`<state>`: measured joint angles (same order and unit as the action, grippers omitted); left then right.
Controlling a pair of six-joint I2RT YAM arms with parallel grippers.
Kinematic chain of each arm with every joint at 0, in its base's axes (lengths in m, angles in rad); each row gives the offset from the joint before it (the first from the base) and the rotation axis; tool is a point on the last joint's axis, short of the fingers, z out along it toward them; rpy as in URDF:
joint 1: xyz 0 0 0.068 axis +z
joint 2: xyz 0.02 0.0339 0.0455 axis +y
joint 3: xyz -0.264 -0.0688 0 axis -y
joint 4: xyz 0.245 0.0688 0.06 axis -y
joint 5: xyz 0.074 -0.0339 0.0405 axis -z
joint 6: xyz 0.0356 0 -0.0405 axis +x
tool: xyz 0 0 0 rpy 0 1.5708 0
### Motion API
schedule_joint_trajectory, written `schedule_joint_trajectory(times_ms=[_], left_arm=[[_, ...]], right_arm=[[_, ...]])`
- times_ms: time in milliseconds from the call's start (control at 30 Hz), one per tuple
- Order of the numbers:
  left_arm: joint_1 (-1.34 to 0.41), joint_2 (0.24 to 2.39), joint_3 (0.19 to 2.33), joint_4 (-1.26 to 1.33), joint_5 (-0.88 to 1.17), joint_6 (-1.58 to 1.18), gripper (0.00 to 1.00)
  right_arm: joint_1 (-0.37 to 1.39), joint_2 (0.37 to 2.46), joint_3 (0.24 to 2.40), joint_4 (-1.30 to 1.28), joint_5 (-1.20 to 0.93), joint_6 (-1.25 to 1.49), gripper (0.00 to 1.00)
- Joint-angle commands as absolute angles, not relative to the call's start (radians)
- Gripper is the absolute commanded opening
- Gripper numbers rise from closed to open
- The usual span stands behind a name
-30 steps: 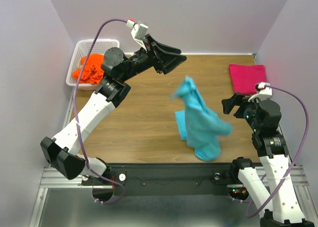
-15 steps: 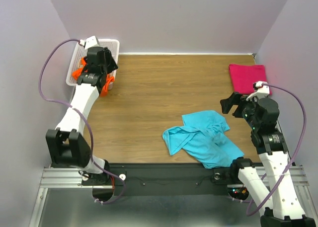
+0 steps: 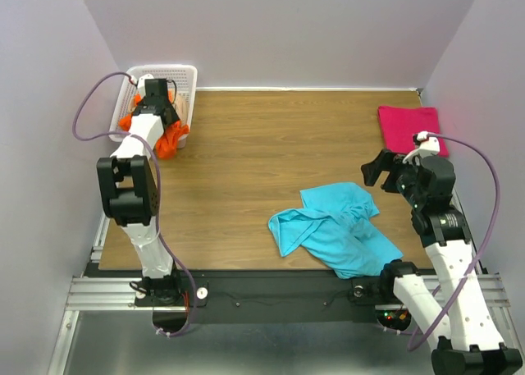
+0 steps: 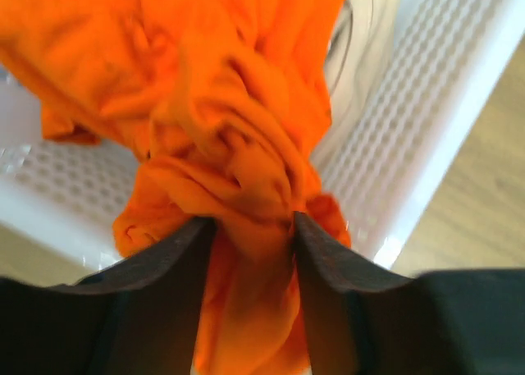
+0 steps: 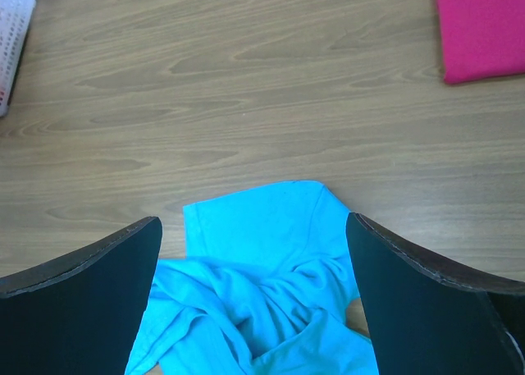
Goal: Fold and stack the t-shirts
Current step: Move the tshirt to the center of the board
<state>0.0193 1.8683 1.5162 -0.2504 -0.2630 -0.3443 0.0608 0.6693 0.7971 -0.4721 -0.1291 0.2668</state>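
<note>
Left pincer: the left pincer pinched a bunched fold of the orange t-shirt between its two dark fingers, at the table's far-left corner.
Right pincer: the right pincer was spread wide and gripped nothing, hovering above the right side of the table.
Basket: the white lattice basket held most of the orange t-shirt, crumpled, with one twisted end spilling over its rim on the near side.
Turquoise t-shirt: the turquoise t-shirt lay rumpled and unfolded on the table just below the right pincer, its long axis running diagonally from centre-left to the near-right, where it reached the table's near edge.
Pink t-shirt: the pink t-shirt lay folded into a neat rectangle at the far-right corner, well apart from the others.
</note>
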Motion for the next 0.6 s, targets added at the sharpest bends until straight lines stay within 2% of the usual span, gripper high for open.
schedule_joint_trajectory(times_ms=[0,133,233,433,467,500,533,567], left_arm=[[0.060,1.948,1.690,-0.248,-0.270,-0.339,0.43],[0.066,2.046,1.840,-0.235,-0.239,-0.321,0.18],[0.066,2.083,1.937,-0.192,-0.213,-0.295,0.08],[0.066,2.033,2.040,-0.005,-0.184,-0.219,0.07],[0.064,2.005,2.037,0.038,-0.180,-0.212,0.08],[0.064,1.993,2.036,0.061,-0.155,-0.206,0.16],[0.064,1.976,2.037,0.081,-0.135,-0.206,0.41],[0.063,1.968,2.037,0.080,-0.112,-0.210,0.53]], right_arm=[[0.069,0.692,0.828,-0.454,-0.124,0.290,1.00],[0.071,0.719,0.838,-0.456,-0.141,0.299,1.00],[0.071,0.758,0.838,-0.457,-0.176,0.314,1.00],[0.069,0.873,0.810,-0.465,-0.264,0.371,1.00],[0.069,0.890,0.805,-0.465,-0.296,0.376,1.00],[0.071,0.903,0.796,-0.466,-0.311,0.380,1.00],[0.069,0.931,0.792,-0.466,-0.342,0.382,1.00],[0.071,0.946,0.788,-0.471,-0.353,0.382,1.00]])
